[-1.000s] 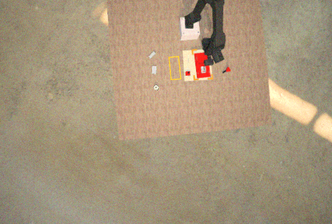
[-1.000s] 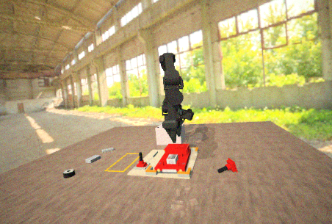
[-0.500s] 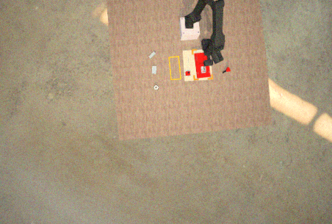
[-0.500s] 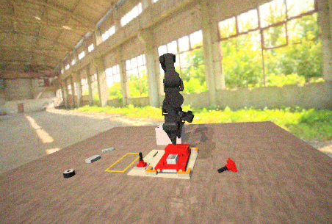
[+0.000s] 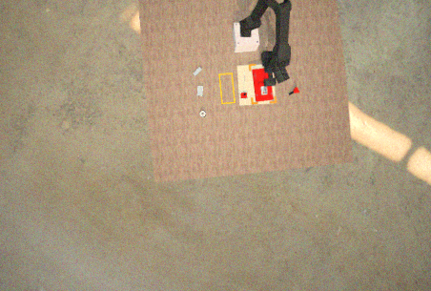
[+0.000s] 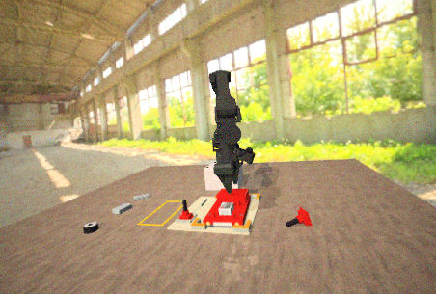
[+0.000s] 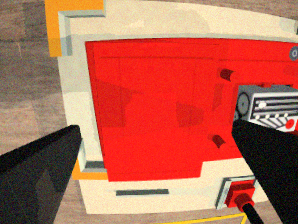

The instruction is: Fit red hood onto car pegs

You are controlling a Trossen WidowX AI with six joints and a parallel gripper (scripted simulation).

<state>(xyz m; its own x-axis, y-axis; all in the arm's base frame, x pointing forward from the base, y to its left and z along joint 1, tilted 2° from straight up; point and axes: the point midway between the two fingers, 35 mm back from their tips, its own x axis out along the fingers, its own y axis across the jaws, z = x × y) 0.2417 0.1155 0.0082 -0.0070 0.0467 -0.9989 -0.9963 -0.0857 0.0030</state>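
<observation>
The red car chassis [image 5: 257, 81] [image 6: 208, 219] sits in the cream jig [image 5: 243, 81] [image 6: 179, 227] [image 7: 100, 201]. The grey engine block [image 5: 264, 90] [image 6: 226, 209] [image 7: 270, 106] stands on its deck. Two dark red pegs [image 7: 226, 75] [image 7: 217, 141] show beside the engine in the wrist view; the others are hidden there. A flat red surface [image 7: 145, 150] at the car's rear lies between the fingers as seen from the wrist; I cannot tell whether it is the hood or body. My gripper [image 6: 229, 190] [image 7: 159, 130] is open and empty above it. No separate hood is recognisable elsewhere.
A red piece with a black stem [image 5: 244, 94] [image 6: 185, 214] [image 7: 241, 191] stands in the jig's pocket. A similar piece [image 5: 296, 91] [image 6: 303, 217] lies right of the jig. A yellow outline [image 5: 219, 88] [image 6: 150, 225], grey blocks [image 5: 199, 91] [image 6: 122, 208] and a ring are left.
</observation>
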